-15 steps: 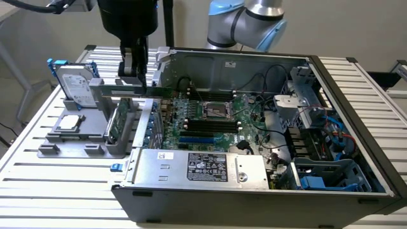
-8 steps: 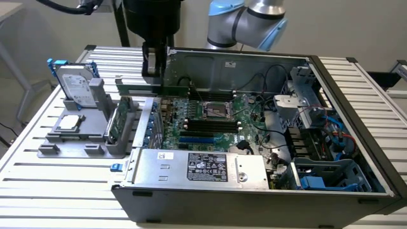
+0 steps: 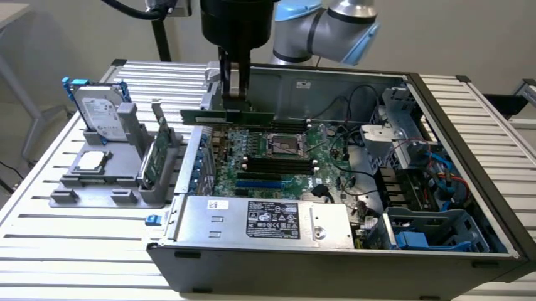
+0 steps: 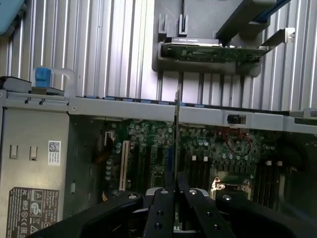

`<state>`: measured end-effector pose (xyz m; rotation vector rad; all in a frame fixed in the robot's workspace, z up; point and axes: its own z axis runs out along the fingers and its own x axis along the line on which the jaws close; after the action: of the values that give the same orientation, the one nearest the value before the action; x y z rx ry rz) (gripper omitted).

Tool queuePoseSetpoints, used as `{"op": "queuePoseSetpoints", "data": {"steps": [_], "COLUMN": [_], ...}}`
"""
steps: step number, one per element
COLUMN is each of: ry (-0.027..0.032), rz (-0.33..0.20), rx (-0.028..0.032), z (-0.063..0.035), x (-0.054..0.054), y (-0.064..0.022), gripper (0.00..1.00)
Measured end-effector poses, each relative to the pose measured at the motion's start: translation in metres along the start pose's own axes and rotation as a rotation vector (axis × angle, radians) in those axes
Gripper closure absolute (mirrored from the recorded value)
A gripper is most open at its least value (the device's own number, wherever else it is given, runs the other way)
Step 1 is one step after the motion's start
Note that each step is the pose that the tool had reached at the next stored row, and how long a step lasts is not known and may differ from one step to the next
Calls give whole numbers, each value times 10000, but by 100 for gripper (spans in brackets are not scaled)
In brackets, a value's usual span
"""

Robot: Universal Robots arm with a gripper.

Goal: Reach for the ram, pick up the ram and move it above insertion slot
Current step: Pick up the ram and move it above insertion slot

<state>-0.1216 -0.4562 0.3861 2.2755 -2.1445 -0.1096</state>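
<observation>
We see a ribbed metal table (image 3: 59,219) carrying two things. An open computer case (image 3: 335,263) rests on the table's middle and reaches toward its edge at the exterior view's right. A grey holder stand (image 3: 92,185) sits just beside the case, near the table's edge at the exterior view's left, with bare ribbed surface around it.
</observation>
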Motion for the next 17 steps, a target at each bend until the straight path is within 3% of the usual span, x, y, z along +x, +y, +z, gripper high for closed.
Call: {"op": "queuePoseSetpoints", "data": {"steps": [5, 13, 17], "ry": [-3, -2, -3], "rz": [-1, 0, -1], "rx": [0, 0, 0], "z": [-10, -13, -17], "x": [-40, -181, -202], "y": [-205, -441, -596], "gripper": [86, 86, 86]}}
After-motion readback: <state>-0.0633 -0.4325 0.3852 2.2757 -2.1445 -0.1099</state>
